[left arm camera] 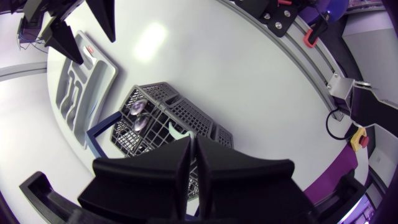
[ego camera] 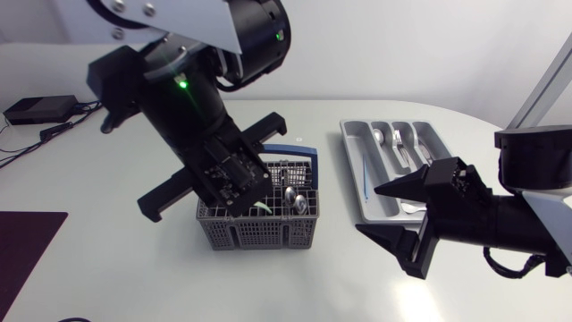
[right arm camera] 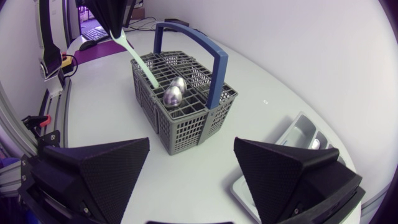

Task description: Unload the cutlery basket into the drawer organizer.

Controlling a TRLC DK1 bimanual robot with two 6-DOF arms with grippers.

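The grey cutlery basket [ego camera: 259, 231] [left arm camera: 186, 115] [right arm camera: 186, 121] with a blue handle [right arm camera: 214, 62] stands mid-table. Two metal spoons [ego camera: 293, 199] [left arm camera: 137, 115] [right arm camera: 174, 90] stand in it, bowls up. My left gripper [ego camera: 241, 207] [left arm camera: 191, 142] hangs right over the basket, shut on a pale green plastic utensil [right arm camera: 140, 62] [left arm camera: 177, 130] whose lower end is still inside the basket. The grey drawer organizer [ego camera: 355, 170] [left arm camera: 93, 81] [right arm camera: 305, 134] lies to the basket's right. My right gripper [ego camera: 371, 210] [right arm camera: 193, 149] is open and holds nothing, over the organizer's near end.
The organizer holds some metal cutlery [ego camera: 399, 143] and a thin blue piece [ego camera: 366, 174]. A black box with cables [ego camera: 40, 109] sits at the far left, and a dark purple mat [ego camera: 27, 246] lies at the near left edge.
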